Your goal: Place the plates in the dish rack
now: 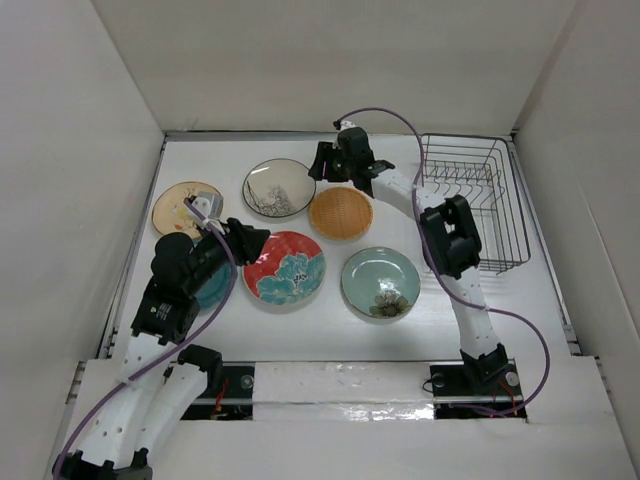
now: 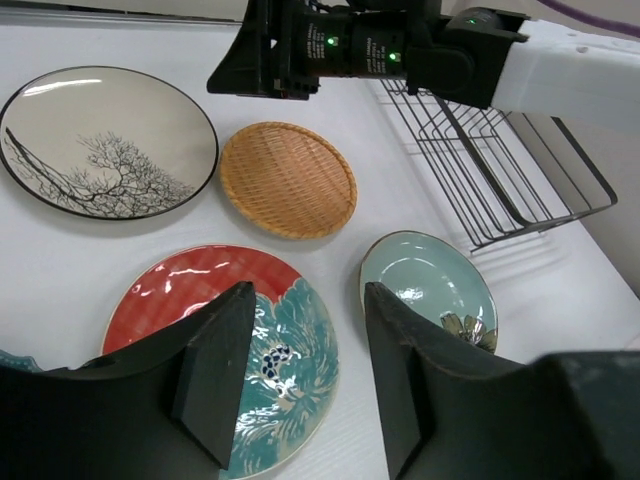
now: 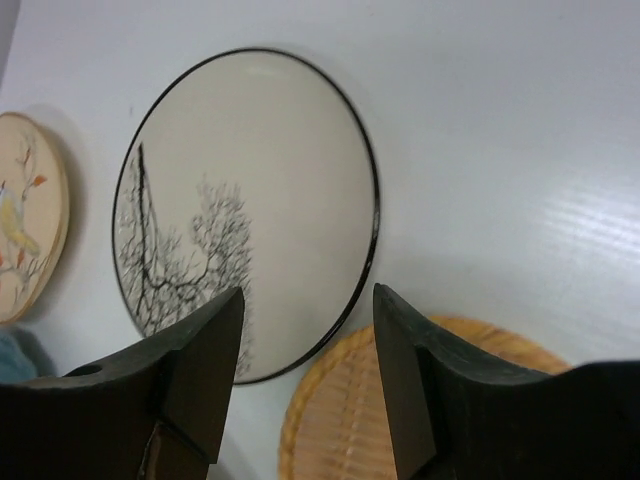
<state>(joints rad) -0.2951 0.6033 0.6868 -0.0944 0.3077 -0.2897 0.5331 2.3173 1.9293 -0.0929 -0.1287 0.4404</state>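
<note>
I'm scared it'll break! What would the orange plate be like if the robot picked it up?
The orange plate looks woven like a basket, so it is probably light and less breakable than the glossy white plate beside it. It lies flat on the table with a low rim, so a push would likely slide it, not roll it.

A flat white surface (image 1: 300, 335) sits boxed in by plain white panels: a back panel (image 1: 330, 60), a left panel (image 1: 60, 180) and a right panel (image 1: 600, 150). Even, soft light falls from above, and a glossy near ledge (image 1: 340, 410) catches reflections.
</note>
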